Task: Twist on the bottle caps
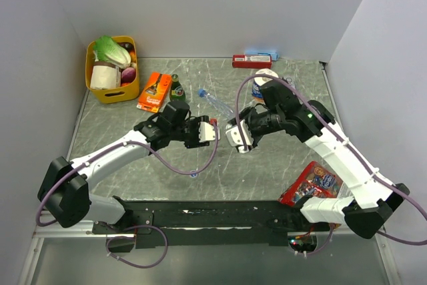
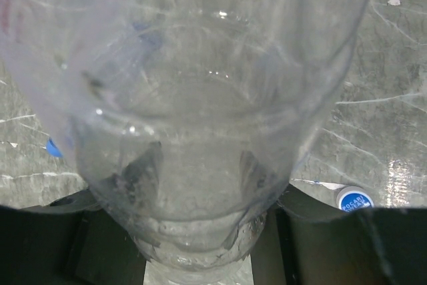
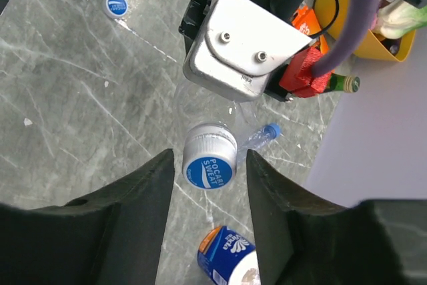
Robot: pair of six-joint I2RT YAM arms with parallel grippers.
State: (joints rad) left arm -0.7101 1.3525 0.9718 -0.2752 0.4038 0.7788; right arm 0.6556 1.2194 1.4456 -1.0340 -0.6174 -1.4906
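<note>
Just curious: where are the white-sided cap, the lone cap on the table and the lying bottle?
White-sided cap point(image 3: 209, 163): right wrist view, blue printed top.
Lone cap point(image 3: 117, 5): right wrist view, blue top.
Lying bottle point(image 1: 217, 103): top view, clear body.

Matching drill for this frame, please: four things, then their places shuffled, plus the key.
1 white-sided cap
2 loose blue cap
3 clear bottle filling left wrist view
4 yellow basket

a back-left corner
b alone on the table
c in the left fingers
d between the right fingers

Pairs: 1-d, 2-b, 3-c, 4-a
</note>
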